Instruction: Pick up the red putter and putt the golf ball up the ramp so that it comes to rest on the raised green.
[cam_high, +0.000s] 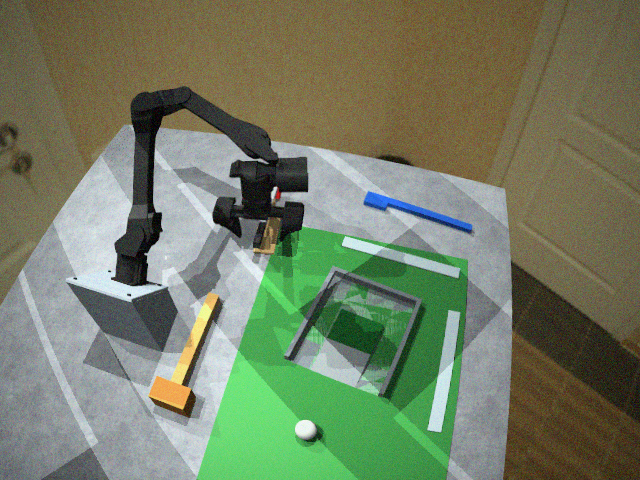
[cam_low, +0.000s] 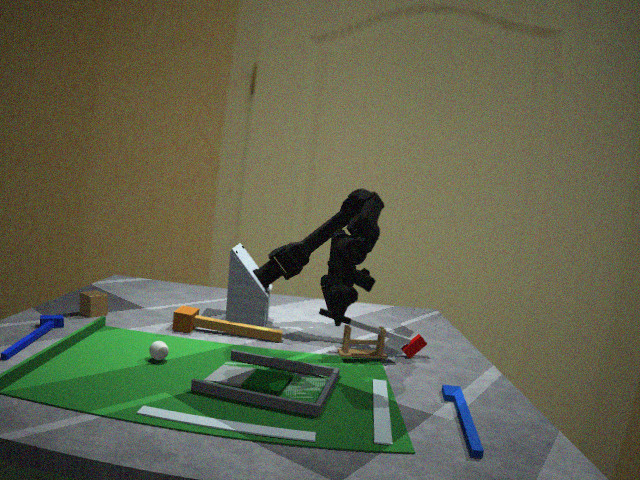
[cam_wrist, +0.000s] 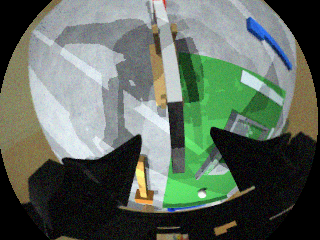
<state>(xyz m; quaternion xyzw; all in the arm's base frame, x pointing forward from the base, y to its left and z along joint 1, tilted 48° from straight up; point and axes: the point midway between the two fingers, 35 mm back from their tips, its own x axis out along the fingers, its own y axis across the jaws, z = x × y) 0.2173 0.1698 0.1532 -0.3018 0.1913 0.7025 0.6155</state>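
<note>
The jaws stand wide and hold nothing, straddling the dark grip of the red putter (cam_low: 379, 332).

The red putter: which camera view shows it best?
The exterior view: the red putter shows whole, propped on a wooden stand. The wrist view shows its shaft lengthwise; in the top view the open gripper hides most of it.

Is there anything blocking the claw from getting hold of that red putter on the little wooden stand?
Nothing visible does. The open gripper hangs right above the red putter, whose shaft lies bare across the wooden stand and runs between the two fingers in the wrist view.
</note>
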